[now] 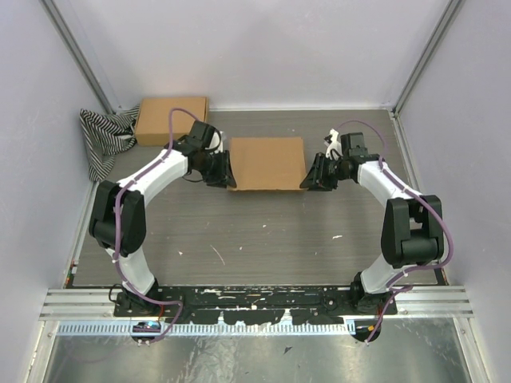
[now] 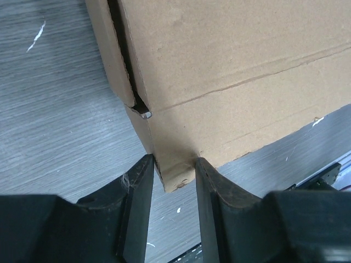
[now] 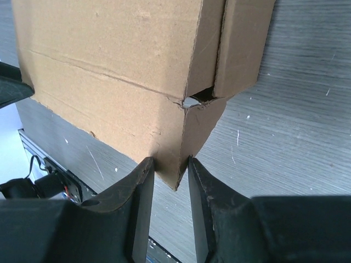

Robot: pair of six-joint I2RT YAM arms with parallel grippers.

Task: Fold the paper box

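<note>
At the far left a striped cloth [image 1: 102,137] lies in a heap. A second brown box [image 1: 170,120] sits right against it. Both are well apart from the work.

Next comes the left gripper [image 1: 221,171]. Its jaws are narrow and pinch the near left corner of the paper box [image 1: 267,162]. In the left wrist view each finger [image 2: 138,189] presses on the cardboard.

The paper box is held up over the middle of the table [image 1: 263,231]. Its long side runs left to right, from one gripper to the other. At its right end the right gripper [image 1: 313,175] is narrow too and pinches the near right corner. So each arm has its own end, and neither is nearer than the other.

A small gap shows on each side where a flap is not tucked all the way in. I think the next move is a squeeze or push to close those corners.

The table is grey and smooth, so the box may slide once set down. There is room on the near side, toward the arm bases.
</note>
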